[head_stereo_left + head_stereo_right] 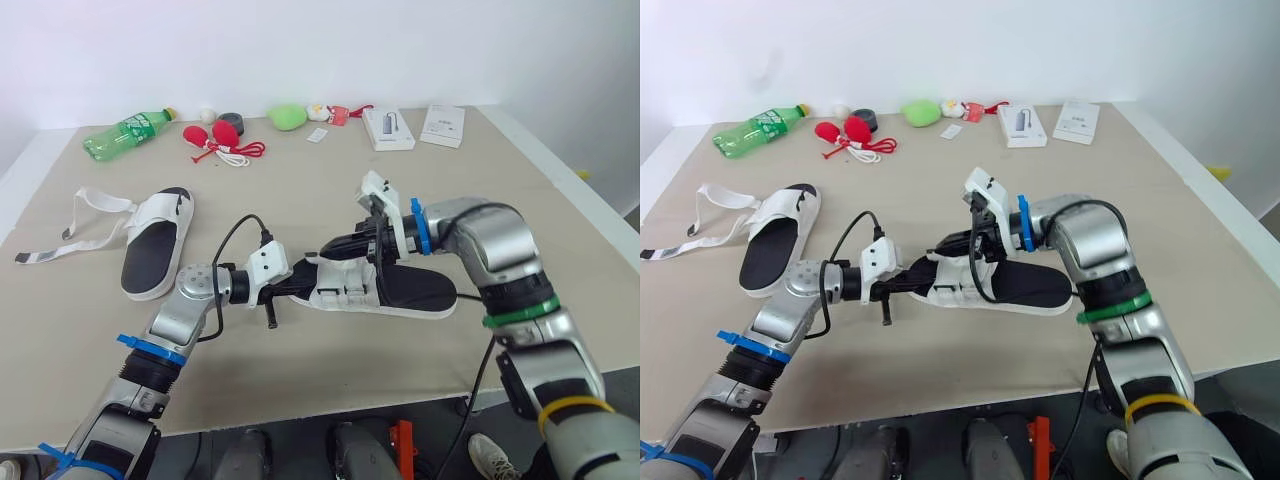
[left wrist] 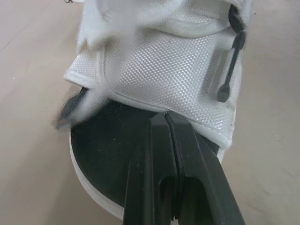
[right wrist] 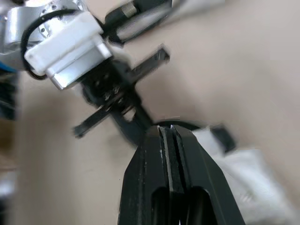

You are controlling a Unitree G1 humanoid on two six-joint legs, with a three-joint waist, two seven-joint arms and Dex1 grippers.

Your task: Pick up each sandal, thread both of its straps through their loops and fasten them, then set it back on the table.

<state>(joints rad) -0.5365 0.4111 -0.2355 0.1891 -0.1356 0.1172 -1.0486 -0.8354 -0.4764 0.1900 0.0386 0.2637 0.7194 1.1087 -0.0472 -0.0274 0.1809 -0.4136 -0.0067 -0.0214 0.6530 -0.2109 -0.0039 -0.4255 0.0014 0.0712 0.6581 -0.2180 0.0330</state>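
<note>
**Both grippers closed at the centre sandal**

The beige table spans the frame. The centre sandal lies at lower centre. The left sandal lies at middle left, its straps trailing loose. The left gripper has its fingers pressed together, nothing visible between them. It lies over the centre sandal's black insole, tips at the white upper. The right gripper, fingers likewise together, is at that upper; whether it touches cannot be told.

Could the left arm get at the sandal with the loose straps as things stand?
Probably yes: the loose-strapped sandal lies on open table on the arm's own side, nothing between. The left pincer is shut at the near sandal.
</note>
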